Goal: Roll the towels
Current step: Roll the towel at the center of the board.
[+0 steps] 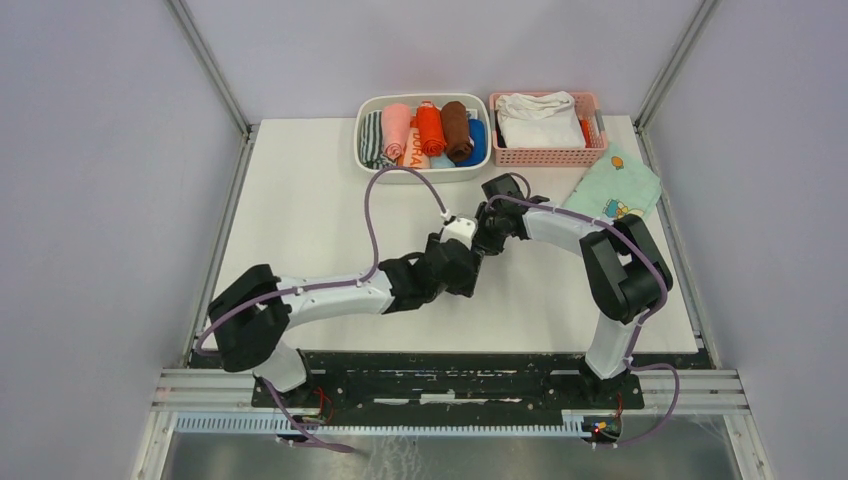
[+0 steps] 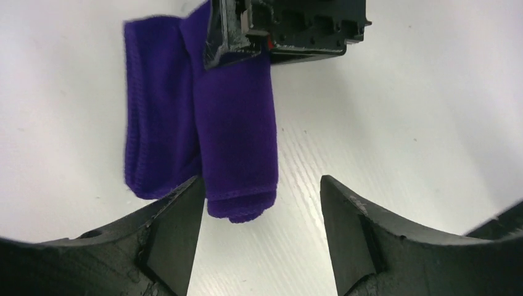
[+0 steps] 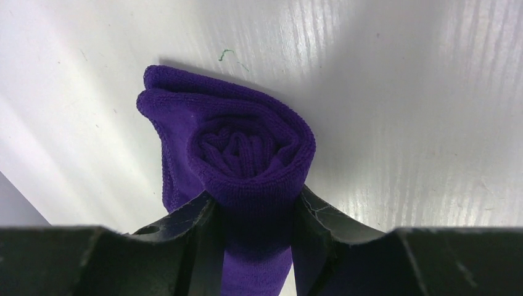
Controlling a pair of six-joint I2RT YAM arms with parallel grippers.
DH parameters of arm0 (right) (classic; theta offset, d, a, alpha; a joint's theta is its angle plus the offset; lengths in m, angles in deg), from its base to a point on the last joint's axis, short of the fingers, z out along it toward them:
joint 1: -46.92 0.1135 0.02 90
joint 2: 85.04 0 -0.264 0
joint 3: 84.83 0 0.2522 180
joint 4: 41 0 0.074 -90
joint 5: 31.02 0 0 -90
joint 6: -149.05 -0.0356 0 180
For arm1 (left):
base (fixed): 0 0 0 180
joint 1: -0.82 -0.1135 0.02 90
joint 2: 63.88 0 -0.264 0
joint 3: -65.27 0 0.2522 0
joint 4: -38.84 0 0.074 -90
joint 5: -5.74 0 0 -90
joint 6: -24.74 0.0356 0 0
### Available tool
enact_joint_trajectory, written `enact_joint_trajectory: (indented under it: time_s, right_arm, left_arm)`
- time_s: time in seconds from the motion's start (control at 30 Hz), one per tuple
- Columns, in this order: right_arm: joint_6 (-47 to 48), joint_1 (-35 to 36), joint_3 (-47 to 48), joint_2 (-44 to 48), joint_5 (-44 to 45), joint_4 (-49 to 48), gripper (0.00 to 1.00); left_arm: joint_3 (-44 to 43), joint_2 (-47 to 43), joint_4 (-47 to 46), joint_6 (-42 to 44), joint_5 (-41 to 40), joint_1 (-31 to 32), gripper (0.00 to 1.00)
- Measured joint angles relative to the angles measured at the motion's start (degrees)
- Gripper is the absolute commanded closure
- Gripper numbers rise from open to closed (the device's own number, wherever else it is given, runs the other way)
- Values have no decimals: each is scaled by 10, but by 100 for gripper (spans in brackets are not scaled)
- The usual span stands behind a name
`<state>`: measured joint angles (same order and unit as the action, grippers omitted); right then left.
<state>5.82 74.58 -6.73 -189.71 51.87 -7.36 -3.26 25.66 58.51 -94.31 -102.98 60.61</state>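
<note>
The deep purple towel [image 2: 234,123] lies on the white table, partly rolled, with a flat flap to its left. In the right wrist view its rolled end [image 3: 247,148] faces the camera. My right gripper [image 3: 256,196] is shut on the roll and shows at the towel's far end in the left wrist view [image 2: 290,24]. My left gripper [image 2: 260,182] is open and empty, its fingers just short of the towel's near end. In the top view both grippers [image 1: 470,262] [image 1: 487,235] meet mid-table and hide the towel. A salmon-pink roll [image 1: 396,128] lies in the white bin.
A white bin [image 1: 365,150] of several rolled cloths stands at the back. A pink basket [image 1: 545,157] with a white folded cloth [image 1: 540,118] is beside it. A mint-green print cloth [image 1: 615,190] lies at the right.
</note>
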Motion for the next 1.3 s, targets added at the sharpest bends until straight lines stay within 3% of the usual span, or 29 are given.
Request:
enact_joint_trajectory:
  time_s: [0.2,0.4,0.63,0.77,0.93,1.13,1.3]
  right_arm:
    - [-7,1,2,0,3,16,54]
    - [-12,1,3,0,2,19,53]
    - [-13,1,3,0,-3,16,43]
    - [-4,1,1,0,-19,4,36]
    - [5,-7,-37,11,-49,-50,28]
    - [3,-45,-106,48,-101,-148,19]
    - [-17,-67,-139,52,-152,-246,17]
  left_arm:
    - [-53,68,7,81,-183,78,24]
    - [-76,170,2,143,-264,113,26]
    - [-86,207,2,170,-296,116,51]
    - [-85,204,0,170,-281,108,59]
    - [-38,144,-21,157,-166,57,62]
    - [52,54,-102,77,91,-89,63]
    - [86,49,-159,7,252,-172,63]
